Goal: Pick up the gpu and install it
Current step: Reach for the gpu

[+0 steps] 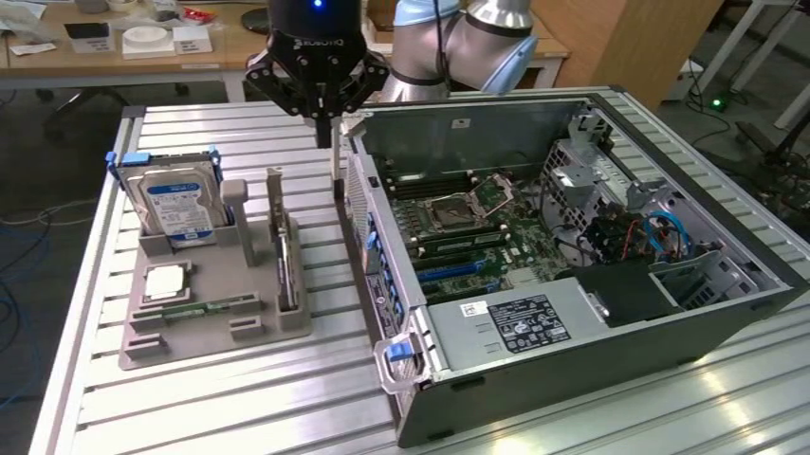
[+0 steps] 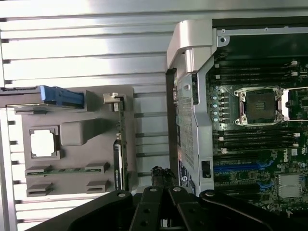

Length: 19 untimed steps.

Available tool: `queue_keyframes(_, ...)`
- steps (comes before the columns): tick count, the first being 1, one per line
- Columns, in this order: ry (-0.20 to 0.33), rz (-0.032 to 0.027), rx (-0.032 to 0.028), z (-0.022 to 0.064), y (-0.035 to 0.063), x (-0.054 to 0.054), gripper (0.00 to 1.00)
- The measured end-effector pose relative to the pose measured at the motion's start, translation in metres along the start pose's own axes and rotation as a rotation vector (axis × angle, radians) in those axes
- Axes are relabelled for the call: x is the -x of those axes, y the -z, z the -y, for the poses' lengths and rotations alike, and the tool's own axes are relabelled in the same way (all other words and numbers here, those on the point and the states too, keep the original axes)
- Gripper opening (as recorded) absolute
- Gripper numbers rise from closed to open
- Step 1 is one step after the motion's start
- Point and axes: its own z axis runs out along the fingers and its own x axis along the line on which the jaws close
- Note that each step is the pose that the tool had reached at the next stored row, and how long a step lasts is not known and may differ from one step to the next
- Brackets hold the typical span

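On the ribbed metal worktop, at the exterior view's left, a grey plastic holder carries a boxy silver hard drive with a blue-white label. Beside it in the same holder the gpu, a thin green card with a silver bracket, stands on its edge. The black pincer hangs clenched and empty, above the gap before the open grey computer case.

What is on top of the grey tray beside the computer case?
The hard drive and the gpu stand on edge; a square chip lies flat and a memory stick stands on its long edge. The tray hides the lower edges of drive and gpu.
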Motion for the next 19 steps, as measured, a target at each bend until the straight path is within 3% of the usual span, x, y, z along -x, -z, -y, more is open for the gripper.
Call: queue_keyframes(19,0.000,0.0000,0.0000,0.0023,0.0008,-0.029,0.11)
